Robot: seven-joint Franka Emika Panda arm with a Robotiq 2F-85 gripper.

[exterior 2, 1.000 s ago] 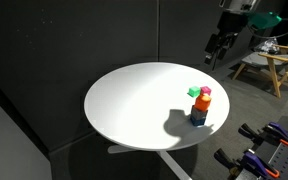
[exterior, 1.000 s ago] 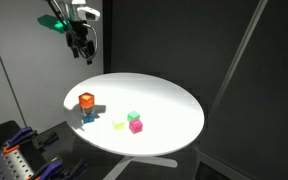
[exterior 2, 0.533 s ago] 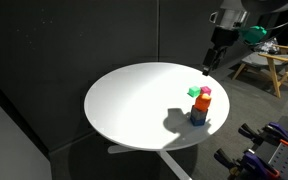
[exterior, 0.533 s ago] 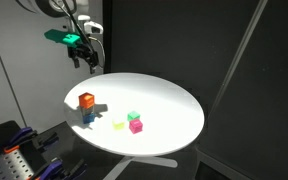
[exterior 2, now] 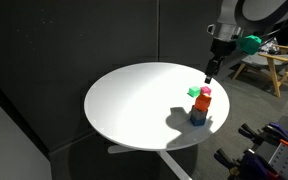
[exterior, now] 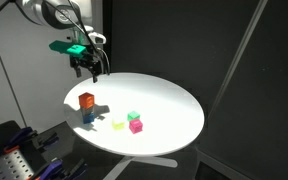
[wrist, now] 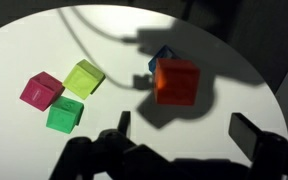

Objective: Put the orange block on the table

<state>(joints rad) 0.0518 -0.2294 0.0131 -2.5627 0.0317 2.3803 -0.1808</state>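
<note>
Atop grey block on blue cube [wrist: 163, 54] on table [wrist: 44, 35]: orange block [wrist: 177, 82]; pink cube [wrist: 42, 90], green cube [wrist: 65, 114], lime cube [wrist: 84, 77] nearby; end effector [wrist: 184, 132] open above

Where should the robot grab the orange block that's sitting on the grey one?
Pinch two opposite side faces of the orange block, coming straight down from above. It sits level on the grey block, with its top and sides bare and nothing touching them.

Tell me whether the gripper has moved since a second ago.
Yes. The gripper has dropped toward the table, closing in above the orange block.
</note>
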